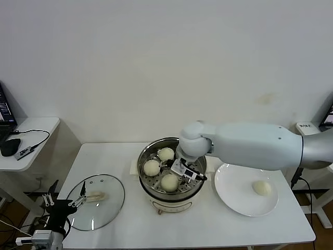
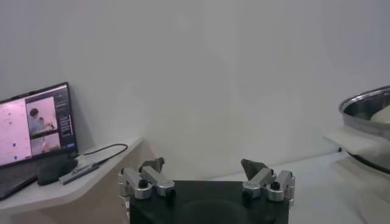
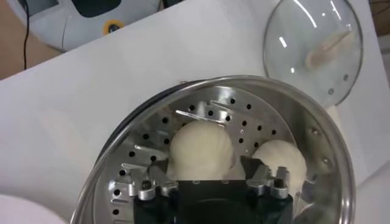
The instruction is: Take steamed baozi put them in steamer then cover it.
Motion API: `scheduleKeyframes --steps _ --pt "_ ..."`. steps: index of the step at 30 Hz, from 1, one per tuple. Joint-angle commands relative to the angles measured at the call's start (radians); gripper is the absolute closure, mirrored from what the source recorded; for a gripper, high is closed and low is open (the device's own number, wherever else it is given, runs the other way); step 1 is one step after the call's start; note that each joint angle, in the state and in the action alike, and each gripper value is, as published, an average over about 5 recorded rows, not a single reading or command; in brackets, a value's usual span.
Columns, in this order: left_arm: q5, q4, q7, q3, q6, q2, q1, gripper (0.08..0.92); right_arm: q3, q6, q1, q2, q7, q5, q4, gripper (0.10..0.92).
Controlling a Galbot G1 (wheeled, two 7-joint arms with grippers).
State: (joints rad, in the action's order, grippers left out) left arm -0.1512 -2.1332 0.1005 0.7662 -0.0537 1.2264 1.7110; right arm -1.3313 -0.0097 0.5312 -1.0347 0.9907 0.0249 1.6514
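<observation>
Baozi fill the steamer (image 1: pixel 147 179): three buns sit in the steel basket, the right gripper (image 3: pixel 207 182) hovering jaws spread over one (image 3: pixel 201 149). A fourth (image 1: pixel 261 187) waits on the plate (image 1: pixel 231 200), likely next. Left gripper (image 2: pixel 204 176), jaws spread, idles beside the glass lid (image 1: pixel 109 208) on the white tabletop (image 1: pixel 182 224) below a bare wall.

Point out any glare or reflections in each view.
Head view: the glass lid shows pale sheen; the steamer rim gleams. Right wrist view: bright streaks on the lid, highlights on the steamer's perforated floor. Left wrist view: only a glowing monitor and a shiny steamer rim.
</observation>
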Motion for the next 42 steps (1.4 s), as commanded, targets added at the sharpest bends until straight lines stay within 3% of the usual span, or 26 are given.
scheduleKeyframes --steps 1,10,18,27,36,42 --pt "0.001 -0.004 0.000 0.001 0.000 -0.005 -0.002 0.177 0.039 0.011 0.018 0.063 -0.017 0.006 0.010 0.206" --pt "0.000 0.005 0.000 0.000 0.010 -0.027 -0.016 0.177 0.130 -0.122 0.045 0.256 -0.036 -0.012 0.055 0.203" --pt "-0.002 0.009 -0.002 -0.011 0.011 -0.051 -0.028 0.177 0.220 -0.334 -0.033 0.511 0.008 -0.158 0.060 0.203" --pt "0.006 0.027 -0.003 -0.056 0.014 -0.071 -0.047 0.177 0.390 -0.324 -0.275 0.716 0.025 -0.092 0.019 0.203" --pt "0.010 0.034 -0.003 -0.057 0.011 -0.087 -0.037 0.177 0.747 -0.261 -0.708 0.707 0.034 0.069 -0.129 0.203" --pt "0.016 0.037 -0.002 -0.045 0.011 -0.081 -0.022 0.177 0.821 -0.204 -0.788 0.631 0.063 0.146 -0.244 0.203"
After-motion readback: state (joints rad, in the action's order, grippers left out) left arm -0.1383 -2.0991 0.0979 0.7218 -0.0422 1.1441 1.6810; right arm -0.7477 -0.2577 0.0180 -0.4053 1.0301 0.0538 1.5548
